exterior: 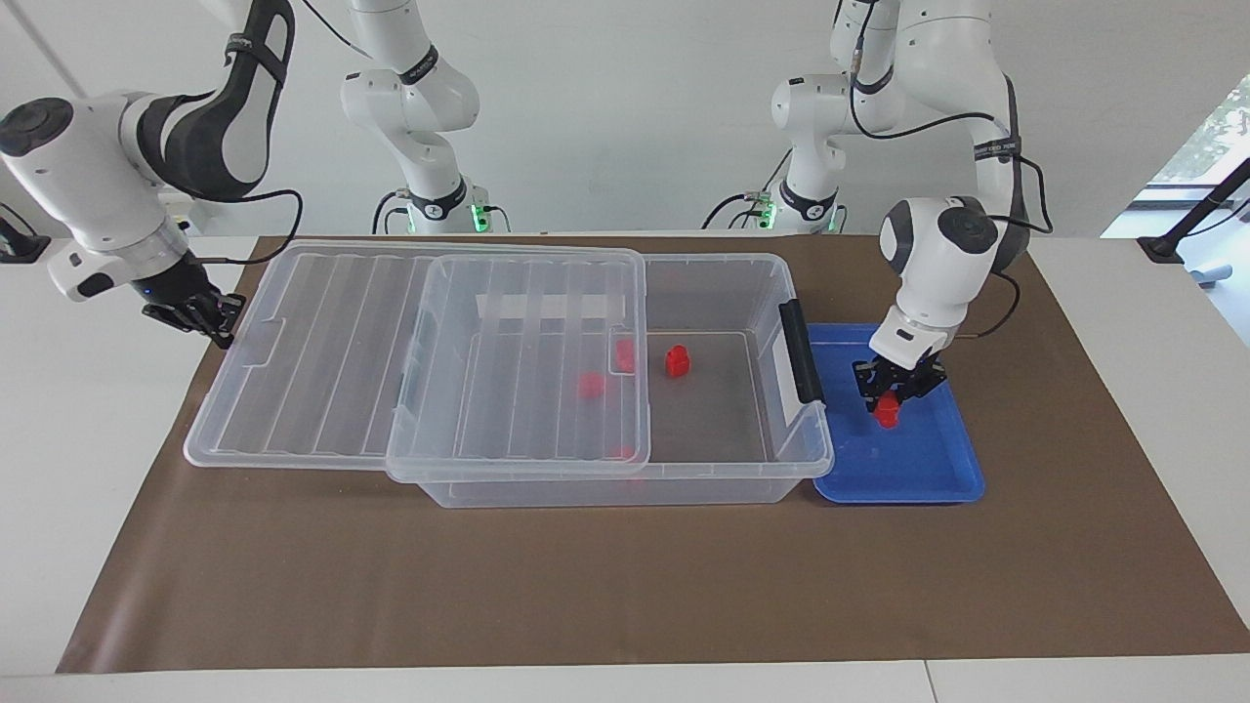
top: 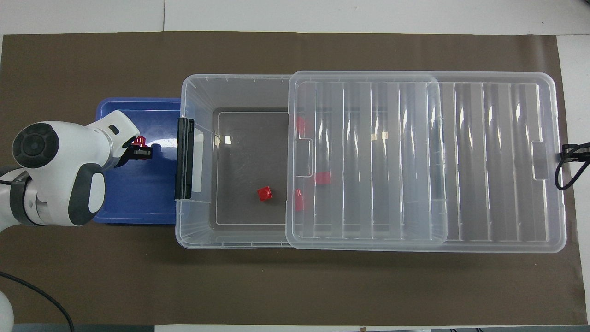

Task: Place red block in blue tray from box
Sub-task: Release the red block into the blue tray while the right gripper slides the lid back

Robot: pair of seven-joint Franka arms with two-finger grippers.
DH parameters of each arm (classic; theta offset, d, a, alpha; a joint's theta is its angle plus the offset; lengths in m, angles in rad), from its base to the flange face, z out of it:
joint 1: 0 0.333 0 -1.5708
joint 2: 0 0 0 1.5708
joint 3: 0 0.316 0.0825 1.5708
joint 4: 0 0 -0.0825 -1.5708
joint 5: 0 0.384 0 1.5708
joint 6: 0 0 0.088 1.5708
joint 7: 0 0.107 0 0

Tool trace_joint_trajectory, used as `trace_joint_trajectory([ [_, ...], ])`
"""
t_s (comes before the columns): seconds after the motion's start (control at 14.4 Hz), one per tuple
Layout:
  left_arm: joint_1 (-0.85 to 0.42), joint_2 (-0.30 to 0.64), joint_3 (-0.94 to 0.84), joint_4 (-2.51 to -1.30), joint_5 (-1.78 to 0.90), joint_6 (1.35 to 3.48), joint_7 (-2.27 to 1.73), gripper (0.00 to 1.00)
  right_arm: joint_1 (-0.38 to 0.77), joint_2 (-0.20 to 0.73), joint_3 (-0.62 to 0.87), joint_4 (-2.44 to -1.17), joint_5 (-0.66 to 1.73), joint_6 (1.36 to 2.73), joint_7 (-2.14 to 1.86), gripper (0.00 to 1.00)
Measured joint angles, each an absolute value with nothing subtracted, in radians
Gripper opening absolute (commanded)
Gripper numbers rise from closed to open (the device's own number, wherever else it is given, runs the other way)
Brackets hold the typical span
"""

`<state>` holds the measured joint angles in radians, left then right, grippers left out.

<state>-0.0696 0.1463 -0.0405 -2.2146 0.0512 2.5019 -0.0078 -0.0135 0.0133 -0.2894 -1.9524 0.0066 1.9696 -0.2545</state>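
My left gripper (exterior: 892,393) is shut on a red block (exterior: 887,411), low over the blue tray (exterior: 928,469). In the overhead view the block (top: 139,139) shows at the gripper (top: 143,151) over the tray (top: 138,203). The clear box (exterior: 771,469) stands beside the tray, toward the right arm's end. Its ribbed lid (exterior: 322,371) is slid partway off toward that end. One red block (exterior: 677,361) lies in the uncovered part of the box (top: 264,193). Three more red blocks (top: 322,177) show through the lid. My right gripper (exterior: 217,320) is shut and is moving at the lid's outer edge.
The black latch (exterior: 806,351) is on the box wall next to the tray. A brown mat (exterior: 625,586) covers the table. The lid (top: 498,161) overhangs the box and reaches the right gripper (top: 571,152).
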Motion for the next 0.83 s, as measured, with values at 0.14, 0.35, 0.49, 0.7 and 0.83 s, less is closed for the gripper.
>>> trace_joint_trajectory([
  [0.14,-0.060,0.176,-0.041,-2.216,0.051,2.514,0.003,0.00,0.021,0.013,-0.288,-1.958,0.007,1.970,-0.205,0.00],
  [0.35,-0.059,0.189,-0.041,-2.215,0.051,2.518,0.009,0.67,0.055,0.013,-0.285,-1.961,0.007,1.970,-0.149,0.00],
  [0.49,-0.059,0.189,-0.041,-2.215,0.051,2.518,0.011,1.00,0.085,0.013,-0.284,-1.963,0.007,1.970,-0.100,0.00],
  [0.7,-0.060,0.187,-0.046,-2.208,0.051,2.493,0.012,1.00,0.126,0.013,-0.282,-1.966,0.007,1.970,-0.031,0.00],
  [0.83,-0.060,0.170,-0.048,-2.165,0.051,2.401,0.011,1.00,0.141,0.013,-0.268,-1.967,0.007,1.969,0.017,0.00],
])
